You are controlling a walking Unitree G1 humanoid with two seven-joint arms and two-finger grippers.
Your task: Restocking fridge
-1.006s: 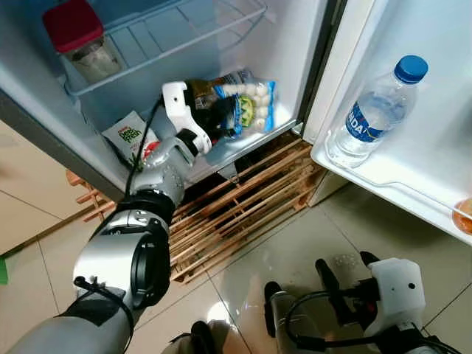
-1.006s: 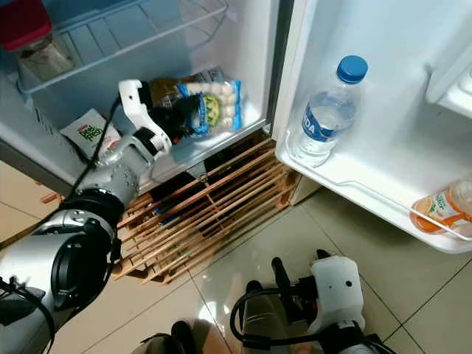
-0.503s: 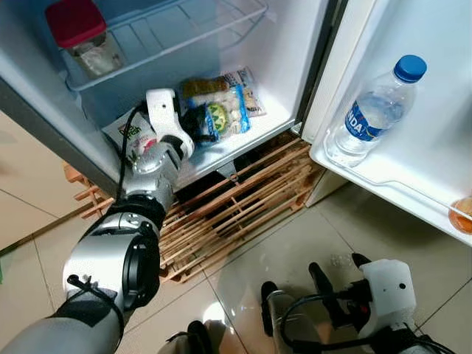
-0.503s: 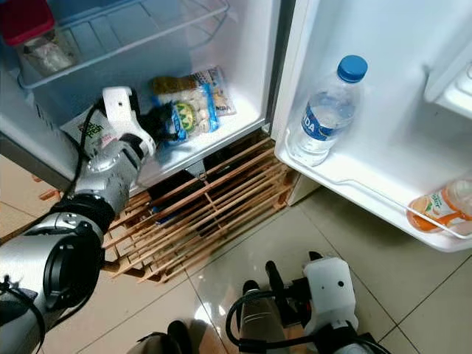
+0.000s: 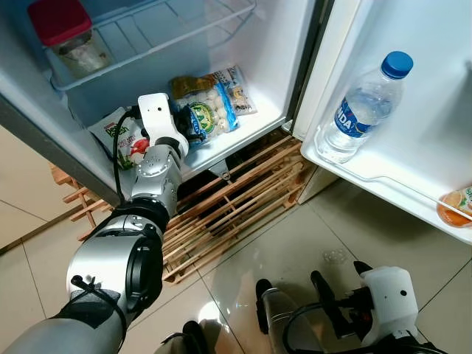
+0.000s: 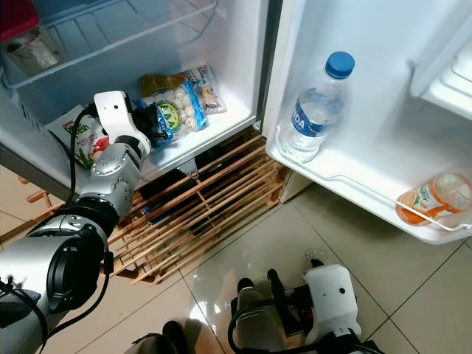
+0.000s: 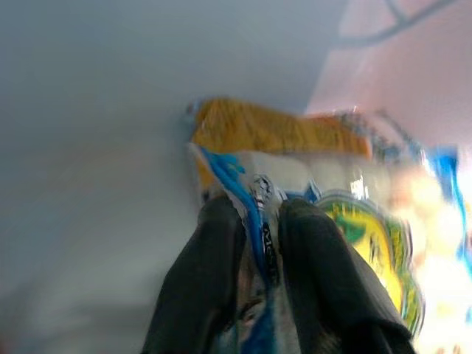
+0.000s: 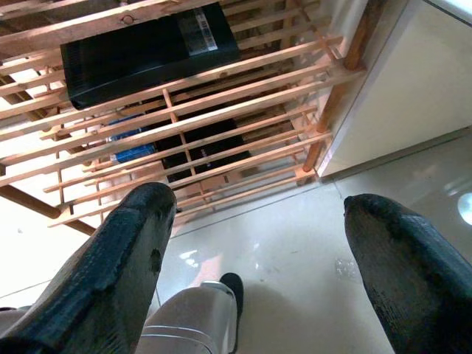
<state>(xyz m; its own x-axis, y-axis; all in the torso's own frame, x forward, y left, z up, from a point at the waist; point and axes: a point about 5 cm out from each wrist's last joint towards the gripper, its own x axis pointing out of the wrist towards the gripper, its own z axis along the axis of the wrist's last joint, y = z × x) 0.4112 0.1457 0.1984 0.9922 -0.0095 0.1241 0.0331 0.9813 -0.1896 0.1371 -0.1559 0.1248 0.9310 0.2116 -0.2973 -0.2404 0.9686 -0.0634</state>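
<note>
A home kitchen corner, seen at an open fridge.

The white fridge stands open on a slatted wooden pallet over glossy beige floor tiles; a wire shelf carries a red-lidded jar; the door rack holds a water bottle; food packets lie on the bottom shelf.

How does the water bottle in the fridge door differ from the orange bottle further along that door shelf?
The water bottle stands upright; the orange bottle stands upright too. The water bottle is clear with a blue cap and blue label; the orange bottle holds orange liquid. The water bottle looks larger. Both sit on the same door shelf.
</note>
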